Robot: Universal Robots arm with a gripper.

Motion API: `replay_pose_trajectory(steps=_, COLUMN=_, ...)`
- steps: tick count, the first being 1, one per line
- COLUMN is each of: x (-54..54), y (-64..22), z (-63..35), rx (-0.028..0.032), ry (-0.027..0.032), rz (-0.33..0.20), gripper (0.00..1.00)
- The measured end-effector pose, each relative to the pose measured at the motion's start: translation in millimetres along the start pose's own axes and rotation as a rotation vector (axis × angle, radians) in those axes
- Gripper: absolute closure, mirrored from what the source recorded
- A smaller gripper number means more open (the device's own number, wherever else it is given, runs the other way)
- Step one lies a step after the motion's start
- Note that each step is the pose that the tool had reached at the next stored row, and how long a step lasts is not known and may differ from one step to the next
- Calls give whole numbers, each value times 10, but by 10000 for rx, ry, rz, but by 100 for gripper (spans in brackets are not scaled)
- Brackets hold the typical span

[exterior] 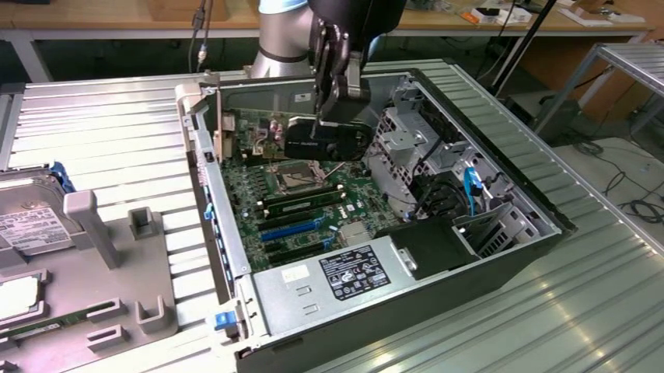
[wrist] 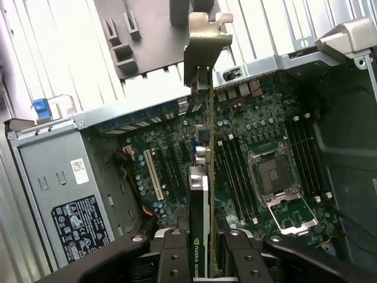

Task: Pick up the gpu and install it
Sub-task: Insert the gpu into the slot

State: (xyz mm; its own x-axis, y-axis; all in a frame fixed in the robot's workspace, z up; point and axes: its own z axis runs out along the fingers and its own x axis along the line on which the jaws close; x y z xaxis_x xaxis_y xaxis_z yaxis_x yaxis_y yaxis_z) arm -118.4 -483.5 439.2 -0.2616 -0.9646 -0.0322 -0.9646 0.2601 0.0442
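Gpu, a thin flat dark expansion card with a silver-grey metal end bracket, is held on edge over the open interior of the black tower computer case. The case lies on its side near the middle of the ribbed metal table.

The black gripper is clamped on the gpu, with one finger pressed against each flat face. The card hangs above the green motherboard, alongside the empty silver processor socket and towards the case's rear wall. It is not seated: the bracket stands clear above the rear wall's rim.

The grey power supply with a black label occupies the case's far end from the arm. A grey moulded parts tray sits at the table's edge on the exterior view's left, carrying a silver hard drive.
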Motion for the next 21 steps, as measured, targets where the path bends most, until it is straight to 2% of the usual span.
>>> replay_pose_trajectory(steps=2, x=0, y=0, z=0, rx=-17, ry=24, rz=-523, gripper=73)
replay_pose_trajectory(steps=10, x=0, y=0, z=0, rx=-57, ry=78, rz=-1773, gripper=73)
replay_pose_trajectory(steps=21, x=0, y=0, z=0, rx=-133, ry=183, rz=-4132, gripper=73)
